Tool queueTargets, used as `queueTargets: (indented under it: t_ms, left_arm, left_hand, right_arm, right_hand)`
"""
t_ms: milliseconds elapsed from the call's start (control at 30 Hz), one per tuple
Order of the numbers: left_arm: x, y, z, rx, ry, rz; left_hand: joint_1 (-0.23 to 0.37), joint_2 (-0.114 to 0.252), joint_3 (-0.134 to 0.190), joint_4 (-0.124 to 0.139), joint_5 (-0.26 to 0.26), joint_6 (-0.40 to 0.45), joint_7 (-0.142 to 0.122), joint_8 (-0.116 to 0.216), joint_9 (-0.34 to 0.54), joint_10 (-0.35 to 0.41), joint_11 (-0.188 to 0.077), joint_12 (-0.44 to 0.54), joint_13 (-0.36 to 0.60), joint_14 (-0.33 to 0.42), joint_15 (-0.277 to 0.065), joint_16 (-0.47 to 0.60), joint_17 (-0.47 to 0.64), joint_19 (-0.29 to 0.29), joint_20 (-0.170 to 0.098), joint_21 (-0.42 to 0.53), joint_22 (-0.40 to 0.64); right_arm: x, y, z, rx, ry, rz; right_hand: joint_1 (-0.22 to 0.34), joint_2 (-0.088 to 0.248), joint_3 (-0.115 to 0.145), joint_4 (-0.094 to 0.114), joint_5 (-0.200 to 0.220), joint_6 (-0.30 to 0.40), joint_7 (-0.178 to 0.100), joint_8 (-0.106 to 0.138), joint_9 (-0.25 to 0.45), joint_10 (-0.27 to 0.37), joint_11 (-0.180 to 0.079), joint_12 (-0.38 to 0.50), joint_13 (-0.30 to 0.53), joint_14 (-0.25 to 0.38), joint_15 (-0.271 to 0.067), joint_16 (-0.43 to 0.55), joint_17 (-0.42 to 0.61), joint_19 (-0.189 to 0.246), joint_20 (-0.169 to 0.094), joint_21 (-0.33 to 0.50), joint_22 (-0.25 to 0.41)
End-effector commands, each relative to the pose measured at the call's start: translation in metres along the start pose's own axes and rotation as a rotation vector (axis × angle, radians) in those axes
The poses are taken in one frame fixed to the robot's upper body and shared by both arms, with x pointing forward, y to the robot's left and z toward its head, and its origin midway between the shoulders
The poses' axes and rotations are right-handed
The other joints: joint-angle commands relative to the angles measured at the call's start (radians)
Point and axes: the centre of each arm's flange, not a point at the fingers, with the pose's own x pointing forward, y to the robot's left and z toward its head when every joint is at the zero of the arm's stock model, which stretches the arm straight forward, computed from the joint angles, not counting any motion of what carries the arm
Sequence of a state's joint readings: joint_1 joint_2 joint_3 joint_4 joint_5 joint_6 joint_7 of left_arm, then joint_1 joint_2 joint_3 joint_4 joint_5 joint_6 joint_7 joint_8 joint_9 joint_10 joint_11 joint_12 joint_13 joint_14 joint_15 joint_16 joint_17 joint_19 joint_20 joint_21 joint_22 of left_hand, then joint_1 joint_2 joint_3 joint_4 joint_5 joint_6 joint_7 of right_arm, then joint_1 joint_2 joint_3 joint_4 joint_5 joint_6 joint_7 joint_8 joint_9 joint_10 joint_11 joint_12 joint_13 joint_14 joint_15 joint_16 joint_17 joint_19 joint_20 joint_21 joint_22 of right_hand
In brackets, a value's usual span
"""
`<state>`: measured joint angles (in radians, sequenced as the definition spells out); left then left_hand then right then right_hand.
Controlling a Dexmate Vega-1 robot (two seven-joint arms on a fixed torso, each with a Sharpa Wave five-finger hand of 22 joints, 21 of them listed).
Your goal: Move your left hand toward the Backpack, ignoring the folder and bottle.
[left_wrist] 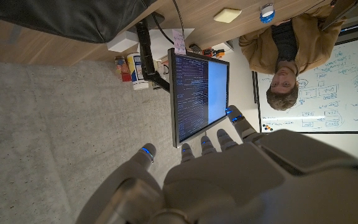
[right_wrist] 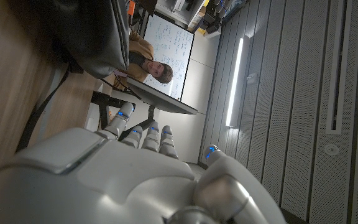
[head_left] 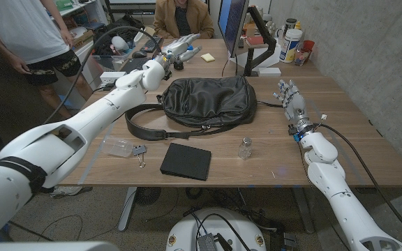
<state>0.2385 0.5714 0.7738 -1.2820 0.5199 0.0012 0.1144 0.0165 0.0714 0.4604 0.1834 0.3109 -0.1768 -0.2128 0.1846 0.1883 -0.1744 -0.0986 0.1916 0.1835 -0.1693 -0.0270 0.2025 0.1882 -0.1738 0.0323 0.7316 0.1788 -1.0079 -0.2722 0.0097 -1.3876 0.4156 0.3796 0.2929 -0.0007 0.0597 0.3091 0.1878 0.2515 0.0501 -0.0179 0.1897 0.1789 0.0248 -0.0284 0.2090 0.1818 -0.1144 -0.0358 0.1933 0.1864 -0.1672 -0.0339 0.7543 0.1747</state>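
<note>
Left hand point(head_left: 160, 67) raised just beside the backpack's upper left corner, fingers apart, holding nothing. Black backpack point(head_left: 208, 100) slumped mid-table, likely soft, pliant and fairly light; best taken by the looped strap point(head_left: 145, 129) or top edge. Right hand point(head_left: 291, 95) level to the right of it, open, empty.

- Even, soft indoor light falls on the brown wooden table point(head_left: 368, 132); shadows under things are faint.
- A long white ceiling strip lamp point(right_wrist: 235, 81) glares brightly.
- The glowing computer monitor screen point(left_wrist: 197, 93) is sharp.
- Head view bends at its edges.
</note>
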Motion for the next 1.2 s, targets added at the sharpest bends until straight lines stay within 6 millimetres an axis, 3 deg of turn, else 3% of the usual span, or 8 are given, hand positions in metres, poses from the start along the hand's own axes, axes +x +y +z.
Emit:
queueTargets:
  t_ms: [33, 1200]
  left_arm:
    - [0.003, -0.006, 0.001, 0.031, -0.001, -0.019]
    - [0.009, -0.028, 0.002, 0.076, -0.012, -0.105]
  left_hand:
    - [0.011, 0.083, -0.008, 0.000, 0.005, -0.085, -0.009, 0.003, 0.002, -0.124, -0.005, -0.004, 0.003, -0.104, -0.029, -0.002, 0.004, -0.115, 0.010, -0.003, 0.003]
    - [0.019, 0.069, -0.019, -0.007, 0.018, -0.106, -0.009, -0.001, 0.002, -0.140, 0.004, -0.002, 0.004, -0.129, -0.020, -0.008, 0.003, -0.142, 0.017, -0.025, 0.003]
  right_arm:
    - [0.001, 0.000, -0.001, 0.001, 0.004, -0.001]
    - [0.001, 0.001, -0.005, 0.002, 0.011, -0.009]
  right_hand:
    - [-0.001, 0.123, -0.003, 0.002, 0.005, 0.004, 0.002, 0.000, 0.005, 0.005, 0.000, 0.001, 0.002, 0.002, -0.035, 0.003, 0.000, -0.059, -0.085, -0.002, 0.001]
    - [-0.001, 0.123, -0.003, 0.002, 0.006, 0.005, 0.003, 0.000, 0.005, 0.004, -0.001, 0.000, 0.002, 0.002, -0.034, 0.003, 0.000, -0.057, -0.084, -0.012, 0.002]
